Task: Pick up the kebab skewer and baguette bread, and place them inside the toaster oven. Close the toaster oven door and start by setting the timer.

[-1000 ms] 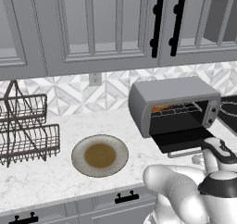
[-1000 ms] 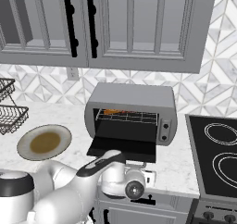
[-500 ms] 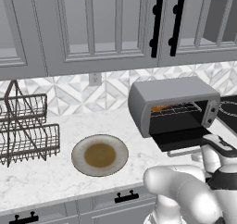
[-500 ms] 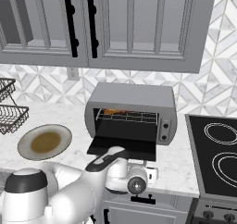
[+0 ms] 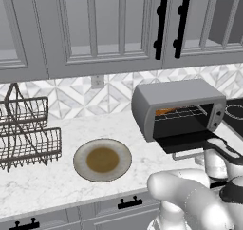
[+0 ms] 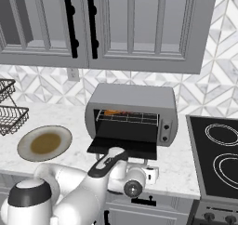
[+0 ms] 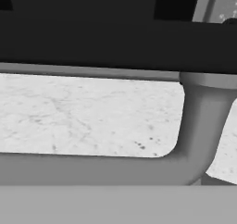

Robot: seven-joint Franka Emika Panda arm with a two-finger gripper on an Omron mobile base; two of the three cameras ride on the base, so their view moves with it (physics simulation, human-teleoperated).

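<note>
Jaws stand wide apart, though the finger tips themselves are hard to make out. The white robot gripper (image 6: 151,174) sits low at the front edge of the counter, just below the dropped door, and the arm's own round white body hides most of it in the left base view.

The wide dark glass toaster oven door (image 6: 122,147) hangs open and lies flat, sticking out toward the robot. Its grey bar handle (image 7: 92,170) runs close across the hand view, with one bent end (image 7: 201,121) going up to the door's dark edge. White speckled marble counter (image 7: 88,114) shows through the gap between bar and door.

The grey boxy toaster oven (image 5: 178,108) stands on the counter by the tiled wall. Inside, on the wire rack (image 6: 128,118), a golden-orange lump of baguette bread (image 6: 111,112) shows at the left. A thin dark bit beside it may be the kebab skewer, but it is too small to tell.

A round tan plate with a brown middle (image 5: 102,159) lies to the left. A dark wire dish rack (image 5: 26,134) is cut off at the left edge. A black stovetop (image 6: 221,156) sits to the right.
</note>
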